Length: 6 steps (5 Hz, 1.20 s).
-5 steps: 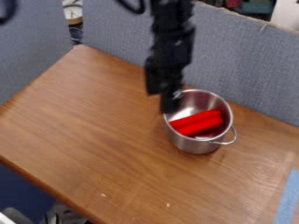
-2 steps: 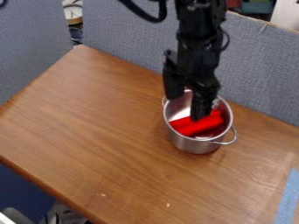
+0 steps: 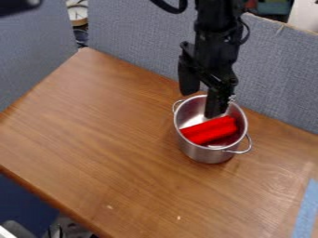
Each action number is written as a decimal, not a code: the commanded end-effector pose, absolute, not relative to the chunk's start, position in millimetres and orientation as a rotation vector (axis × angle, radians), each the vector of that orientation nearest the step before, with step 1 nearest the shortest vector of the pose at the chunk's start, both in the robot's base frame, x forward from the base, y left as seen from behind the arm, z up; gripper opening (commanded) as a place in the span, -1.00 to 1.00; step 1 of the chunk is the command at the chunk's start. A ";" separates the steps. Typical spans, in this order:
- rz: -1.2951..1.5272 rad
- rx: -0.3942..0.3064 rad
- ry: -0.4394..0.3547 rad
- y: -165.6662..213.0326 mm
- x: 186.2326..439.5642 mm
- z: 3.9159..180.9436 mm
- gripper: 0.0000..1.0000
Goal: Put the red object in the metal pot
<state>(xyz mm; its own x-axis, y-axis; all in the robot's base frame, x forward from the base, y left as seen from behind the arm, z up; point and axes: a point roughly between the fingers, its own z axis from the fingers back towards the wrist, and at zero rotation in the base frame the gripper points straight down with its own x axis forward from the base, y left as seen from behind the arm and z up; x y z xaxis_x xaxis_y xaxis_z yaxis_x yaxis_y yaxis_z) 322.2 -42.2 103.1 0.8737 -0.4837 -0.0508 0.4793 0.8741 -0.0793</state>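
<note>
The arm's upper part is cut off by the top edge, and the pot's far rim is partly hidden behind the black fingers (image 3: 221, 95). The red object (image 3: 217, 129) lies inside the metal pot (image 3: 210, 131), just below the gripper (image 3: 206, 96) and a little to its right, leaning across the bowl. The pot stands on the wooden table (image 3: 99, 139) directly beneath the gripper. The gripper points down with its jaws spread wide, holding nothing and clear of the red object
</note>
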 end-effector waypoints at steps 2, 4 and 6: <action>-0.317 -0.052 -0.009 4.2 317.4 89.8 1.00; -0.348 -0.005 -0.032 -11.9 336.5 110.1 1.00; -0.622 -0.035 -0.022 -52.6 319.5 134.4 1.00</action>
<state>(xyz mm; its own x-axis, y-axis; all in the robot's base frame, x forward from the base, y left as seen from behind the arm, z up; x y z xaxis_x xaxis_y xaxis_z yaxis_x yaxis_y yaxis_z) 313.5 -49.7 113.8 0.8191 -0.5727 -0.0329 0.5706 0.8193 -0.0566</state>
